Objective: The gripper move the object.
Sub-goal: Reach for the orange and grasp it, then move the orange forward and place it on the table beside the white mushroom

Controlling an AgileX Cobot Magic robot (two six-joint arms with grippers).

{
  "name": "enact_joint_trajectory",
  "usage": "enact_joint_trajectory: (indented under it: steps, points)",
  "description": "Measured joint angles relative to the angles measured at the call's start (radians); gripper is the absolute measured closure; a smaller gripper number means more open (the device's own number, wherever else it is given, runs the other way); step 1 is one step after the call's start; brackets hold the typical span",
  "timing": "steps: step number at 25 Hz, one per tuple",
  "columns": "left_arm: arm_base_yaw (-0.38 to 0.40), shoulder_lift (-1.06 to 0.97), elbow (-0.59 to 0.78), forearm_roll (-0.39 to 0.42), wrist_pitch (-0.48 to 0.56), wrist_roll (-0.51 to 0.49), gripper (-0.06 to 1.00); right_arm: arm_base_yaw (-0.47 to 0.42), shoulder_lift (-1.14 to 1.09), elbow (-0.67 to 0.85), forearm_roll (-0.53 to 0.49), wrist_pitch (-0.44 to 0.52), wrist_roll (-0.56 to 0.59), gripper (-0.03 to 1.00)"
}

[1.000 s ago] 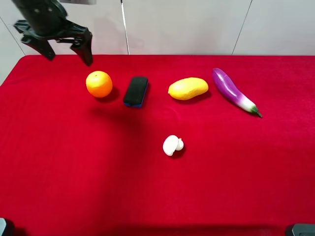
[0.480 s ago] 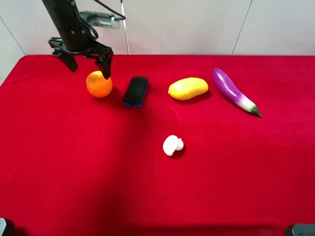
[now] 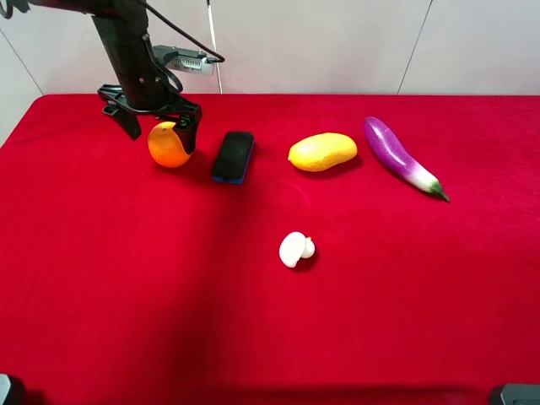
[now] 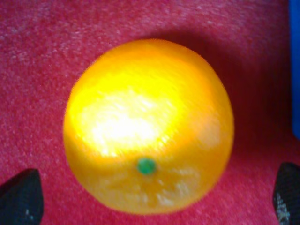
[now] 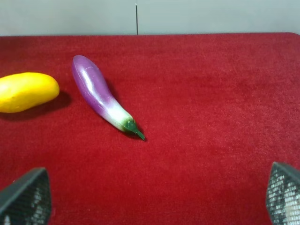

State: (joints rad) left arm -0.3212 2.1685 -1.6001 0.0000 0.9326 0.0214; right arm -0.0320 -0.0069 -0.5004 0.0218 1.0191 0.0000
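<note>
Orange fruit is lying at the far left of the red tabletop, directly between the spread fingers of the left hand, which is standing open and gripping nothing. By its look, the fruit is presenting as firm, moderately heavy and free to roll. Its dimpled skin is probably offering fair friction. The hold is best taken across the widest girth, with the fingers on opposite sides and modest closing force.

The left wrist view is showing bare cloth between each fingertip and the skin, plus a green stem spot. The exterior high view is hiding that gap, because one finger is overlapping the fruit there. A black block is lying just beside the fruit. A yellow mango and a purple eggplant are resting farther along. Only the right wrist view is showing the right hand, which is open and empty.
</note>
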Motion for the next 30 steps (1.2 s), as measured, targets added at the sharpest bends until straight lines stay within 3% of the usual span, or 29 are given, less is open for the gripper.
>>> enact_joint_trajectory:
  steps: [11, 14, 20, 30]
  points:
    - [0.0, 0.058, 0.0, 0.016, -0.093, -0.004, -0.02, 0.0, 0.0, 0.0, 0.0, 0.0, 0.0, 0.27]
    - [0.0, 0.07, 0.0, 0.016, -0.099, -0.005, 0.02, 0.0, 0.0, 0.0, 0.0, 0.0, 0.0, 0.27]
    - [0.0, 0.071, 0.0, 0.016, -0.11, -0.005, 0.21, 0.0, 0.0, 0.0, 0.0, 0.0, 0.0, 0.27]
    - [0.0, 0.072, 0.0, 0.014, -0.143, -0.006, 0.22, 0.0, 0.0, 0.0, 0.0, 0.0, 0.0, 0.27]
